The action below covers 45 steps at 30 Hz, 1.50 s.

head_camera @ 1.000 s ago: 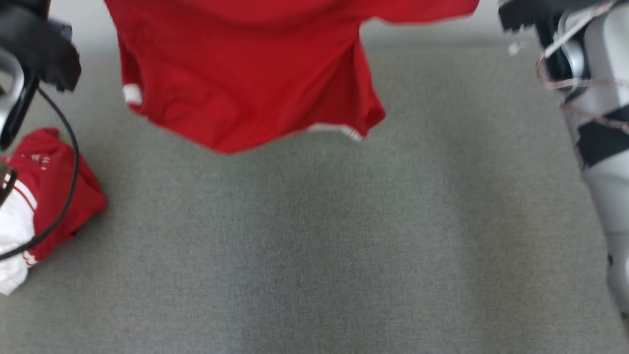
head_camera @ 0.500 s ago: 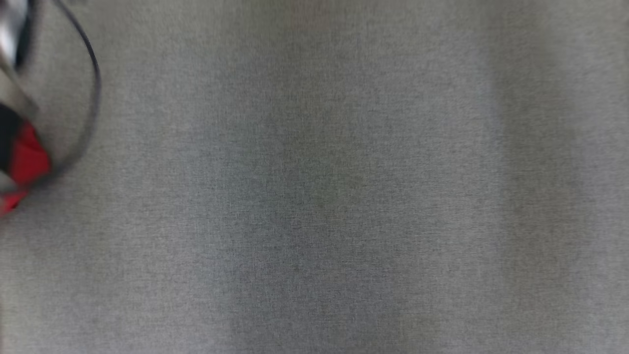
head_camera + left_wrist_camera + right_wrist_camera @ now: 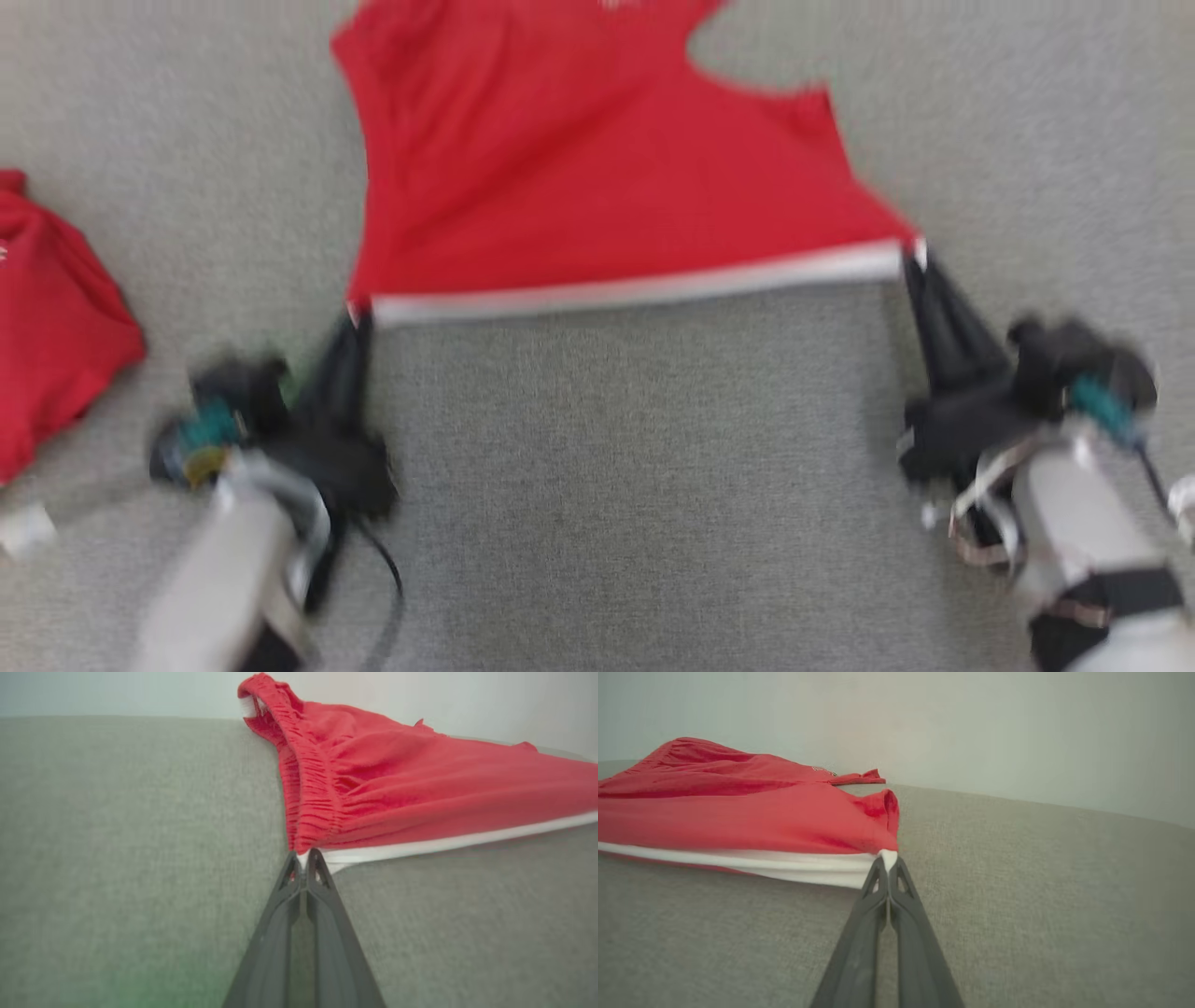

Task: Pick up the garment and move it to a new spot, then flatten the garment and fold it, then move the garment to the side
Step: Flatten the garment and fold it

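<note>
A red garment (image 3: pixel 597 159) with a white band along its near edge lies spread on the grey cloth surface (image 3: pixel 635 485). My left gripper (image 3: pixel 358 315) is shut on the garment's near left corner, seen up close as red gathered cloth (image 3: pixel 355 793) pinched at my left gripper's tips (image 3: pixel 306 856). My right gripper (image 3: pixel 910 257) is shut on the near right corner, where the white band (image 3: pixel 784 865) ends at my right gripper's tips (image 3: pixel 888 861). The band is stretched taut between the two grippers.
Another red garment (image 3: pixel 51 308) lies bunched at the left edge of the surface, left of my left arm. A pale wall (image 3: pixel 971 728) rises behind the far edge. Bare grey cloth lies between my two arms.
The head view has swung a lot. The garment hung in the air a second ago; now it lies spread on the surface with both grippers low at its near corners.
</note>
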### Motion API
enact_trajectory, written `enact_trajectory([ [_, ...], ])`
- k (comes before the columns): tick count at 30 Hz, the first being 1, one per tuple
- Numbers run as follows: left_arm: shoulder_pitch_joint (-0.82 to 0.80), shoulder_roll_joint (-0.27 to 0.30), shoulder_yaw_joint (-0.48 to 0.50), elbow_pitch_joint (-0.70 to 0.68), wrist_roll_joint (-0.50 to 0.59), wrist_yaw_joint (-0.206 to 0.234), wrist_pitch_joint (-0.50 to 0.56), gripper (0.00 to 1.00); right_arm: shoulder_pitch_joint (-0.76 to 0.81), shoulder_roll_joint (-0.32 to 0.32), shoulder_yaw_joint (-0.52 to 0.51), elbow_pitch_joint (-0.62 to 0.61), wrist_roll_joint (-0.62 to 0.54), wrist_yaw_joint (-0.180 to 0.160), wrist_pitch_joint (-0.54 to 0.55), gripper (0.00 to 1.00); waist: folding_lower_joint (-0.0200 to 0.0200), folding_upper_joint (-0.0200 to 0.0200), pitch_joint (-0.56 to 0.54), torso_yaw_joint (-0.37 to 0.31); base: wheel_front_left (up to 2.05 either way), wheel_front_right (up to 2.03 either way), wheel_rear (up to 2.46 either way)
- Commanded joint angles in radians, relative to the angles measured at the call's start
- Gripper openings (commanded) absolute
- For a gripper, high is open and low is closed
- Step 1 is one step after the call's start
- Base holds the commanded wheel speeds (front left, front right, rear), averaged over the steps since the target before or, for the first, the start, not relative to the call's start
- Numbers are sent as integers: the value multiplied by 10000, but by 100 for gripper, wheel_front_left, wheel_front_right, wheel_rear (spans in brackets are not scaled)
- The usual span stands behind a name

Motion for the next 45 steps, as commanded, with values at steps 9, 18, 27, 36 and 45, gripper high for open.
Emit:
enact_trajectory([
  [9,3545,-656,932,78,301,36,38,0,3064,861,-646,-239,-11,-40,-2,0,4,2,-2472,-269,0,0,0],
  [18,5405,-666,1860,-178,836,43,5,0,4949,1317,-585,-256,-123,-43,-2,0,4,2,-3769,-299,0,0,0],
  [27,6624,-1013,2768,-597,1250,42,-26,0,6068,1668,-639,-361,-151,-44,-4,0,4,2,-4369,-190,0,0,0],
  [36,7342,-1365,3117,-1029,1563,41,-28,0,6536,1570,-713,-572,-118,-44,-3,0,4,2,-4587,-245,0,0,0],
  [45,6660,-1472,3065,-2568,1970,36,-28,0,5508,1631,-1065,-941,-223,-44,-3,0,4,2,-4008,27,0,0,0],
])
